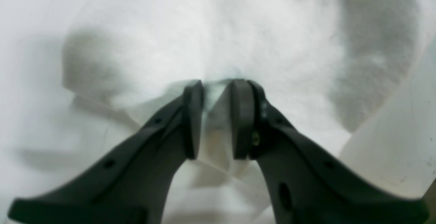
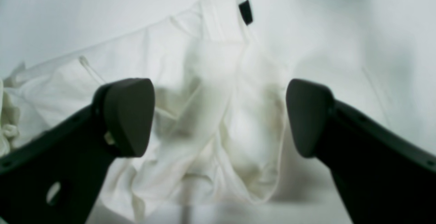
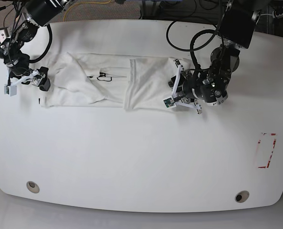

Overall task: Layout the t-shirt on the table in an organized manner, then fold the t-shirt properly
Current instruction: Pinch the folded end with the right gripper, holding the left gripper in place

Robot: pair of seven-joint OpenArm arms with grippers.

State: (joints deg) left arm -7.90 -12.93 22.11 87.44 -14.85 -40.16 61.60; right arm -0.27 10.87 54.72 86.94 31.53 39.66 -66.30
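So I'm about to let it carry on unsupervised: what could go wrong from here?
Left pincer is clamped on a fold of the t-shirt; pulling alone could drag the bunched shirt sideways. Right pincer hangs open with nothing held, so that side is loose. The shirt lies near the table far edge and could slide off.

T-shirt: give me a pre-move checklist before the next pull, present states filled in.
1. Left gripper pinching t-shirt fabric: ok, cloth sits between its nearly closed pads.
2. Right gripper free of cloth: ok, jaws wide apart, nothing between them.
3. T-shirt laid flat: not ok, bunched and folded over itself.
4. T-shirt fully on the table: ok.
5. Black tag located: ok, visible in the right wrist view.
6. Sleeves spread out: cannot tell.
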